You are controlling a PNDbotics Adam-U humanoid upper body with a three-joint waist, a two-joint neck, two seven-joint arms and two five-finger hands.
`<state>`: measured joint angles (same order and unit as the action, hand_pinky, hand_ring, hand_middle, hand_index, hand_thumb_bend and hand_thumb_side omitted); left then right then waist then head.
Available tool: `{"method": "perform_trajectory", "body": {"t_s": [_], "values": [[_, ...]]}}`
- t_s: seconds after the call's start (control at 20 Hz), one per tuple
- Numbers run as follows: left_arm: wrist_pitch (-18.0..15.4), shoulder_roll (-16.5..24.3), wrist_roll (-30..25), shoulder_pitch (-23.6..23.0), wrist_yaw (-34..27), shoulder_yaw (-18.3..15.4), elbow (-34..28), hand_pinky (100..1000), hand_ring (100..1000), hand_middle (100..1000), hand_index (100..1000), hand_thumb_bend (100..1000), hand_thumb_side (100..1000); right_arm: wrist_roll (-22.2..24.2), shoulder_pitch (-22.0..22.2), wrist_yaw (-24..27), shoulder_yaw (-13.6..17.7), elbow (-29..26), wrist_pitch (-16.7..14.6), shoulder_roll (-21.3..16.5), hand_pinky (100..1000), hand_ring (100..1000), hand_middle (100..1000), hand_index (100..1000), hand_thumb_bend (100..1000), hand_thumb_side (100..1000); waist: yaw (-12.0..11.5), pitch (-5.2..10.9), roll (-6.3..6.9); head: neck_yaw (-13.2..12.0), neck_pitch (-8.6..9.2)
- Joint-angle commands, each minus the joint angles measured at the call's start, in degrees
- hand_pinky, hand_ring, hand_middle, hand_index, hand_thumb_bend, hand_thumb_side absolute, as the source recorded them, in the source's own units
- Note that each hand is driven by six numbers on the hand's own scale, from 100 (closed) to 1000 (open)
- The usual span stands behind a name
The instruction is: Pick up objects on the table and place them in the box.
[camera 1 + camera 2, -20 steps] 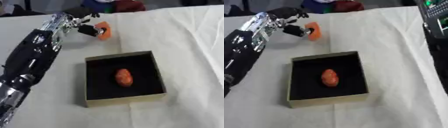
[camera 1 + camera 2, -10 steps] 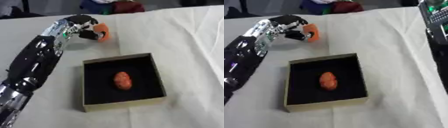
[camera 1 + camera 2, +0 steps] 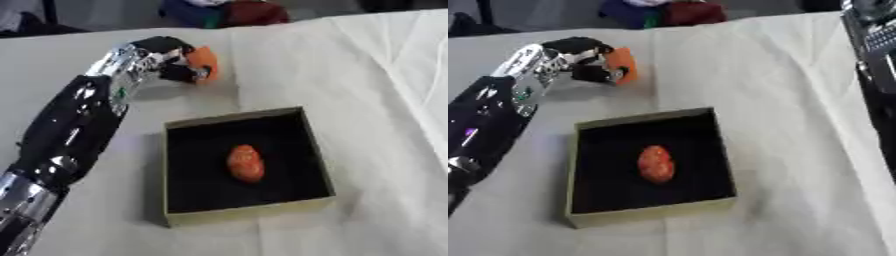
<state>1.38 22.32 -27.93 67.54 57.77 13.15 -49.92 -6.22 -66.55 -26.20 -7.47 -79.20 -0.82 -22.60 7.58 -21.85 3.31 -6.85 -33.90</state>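
The robot's left arm (image 3: 74, 127) runs from the lower left corner of the frame up toward the upper middle, black along its length with silver at the joints. At its end, in the upper left, the left hand (image 3: 162, 57) has its fingers curled round a small orange object (image 3: 203, 61), which shows just to the right of the fingers. Whether that object rests on the cloth or is lifted clear of it cannot be told.

Below and to the right, at the middle of the frame, an open rectangular box (image 3: 248, 205) sits on the table, its walls a dull tan and its inside black. A reddish-orange oval object (image 3: 245, 162) lies on the box floor, near the centre, apart from every wall.

The table (image 3: 376, 85) is covered with a pale cloth that shows soft creases toward the upper right. At the top edge, beyond the cloth, dark blue and red things (image 3: 227, 11) lie in a blurred heap. The right hand shows only in the right eye view, at the upper right edge.
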Motion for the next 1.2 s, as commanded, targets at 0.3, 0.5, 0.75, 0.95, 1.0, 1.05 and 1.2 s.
{"method": "perform_trajectory", "body": {"t_s": [0.3, 0.5, 0.75, 0.95, 1.0, 1.05, 1.2], "values": [[-0.6, 1.7, 2.5, 0.9, -2.0, 0.5, -3.1, 637, 772, 763, 844, 100, 737, -0.1, -0.2, -0.4, 0.4, 0.2, 0.2, -1.3, 880, 744, 562, 751, 102, 841, -0.3, 2.07, -0.1, 0.1, -0.65], [-0.2, 2.2, 2.5, 1.1, -4.7, 1.2, -5.9, 605, 739, 730, 808, 100, 635, -0.4, 0.0, -0.8, 0.6, 0.7, 0.3, -0.7, 880, 744, 561, 751, 105, 840, -0.7, 2.87, -0.08, 0.3, -1.13], [0.5, 2.8, 2.1, 0.9, -7.3, 2.0, -9.0, 523, 654, 653, 738, 100, 539, -0.6, 0.3, -1.2, 0.7, 1.0, 0.3, -0.2, 879, 744, 561, 751, 108, 836, -1.1, 3.97, -0.24, 0.5, -1.59], [0.7, 3.4, 1.5, 0.6, -9.3, 2.8, -12.0, 501, 630, 630, 720, 100, 517, -0.6, 0.7, -1.5, 0.7, 1.3, 0.3, -0.2, 877, 743, 562, 750, 111, 835, -1.3, 4.92, -0.44, 0.8, -2.15], [0.7, 3.7, 1.2, 0.6, -9.8, 3.0, -13.0, 498, 628, 627, 717, 100, 509, -0.7, 0.8, -1.5, 0.7, 1.3, 0.3, -0.2, 877, 744, 563, 750, 109, 833, -1.4, 5.17, -0.46, 0.9, -2.37], [0.7, 4.0, 0.9, 0.6, -10.4, 3.3, -14.1, 498, 627, 626, 717, 100, 500, -0.7, 0.9, -1.5, 0.8, 1.3, 0.2, -0.3, 877, 744, 563, 750, 109, 832, -1.6, 5.43, -0.48, 1.0, -2.62], [0.6, 5.2, 0.4, 0.1, -12.8, 4.5, -18.2, 495, 619, 621, 713, 100, 449, -0.7, 1.4, -1.6, 0.9, 1.4, 0.2, -0.6, 876, 744, 564, 750, 110, 830, -2.2, 6.21, -0.51, 1.6, -3.52]]}}
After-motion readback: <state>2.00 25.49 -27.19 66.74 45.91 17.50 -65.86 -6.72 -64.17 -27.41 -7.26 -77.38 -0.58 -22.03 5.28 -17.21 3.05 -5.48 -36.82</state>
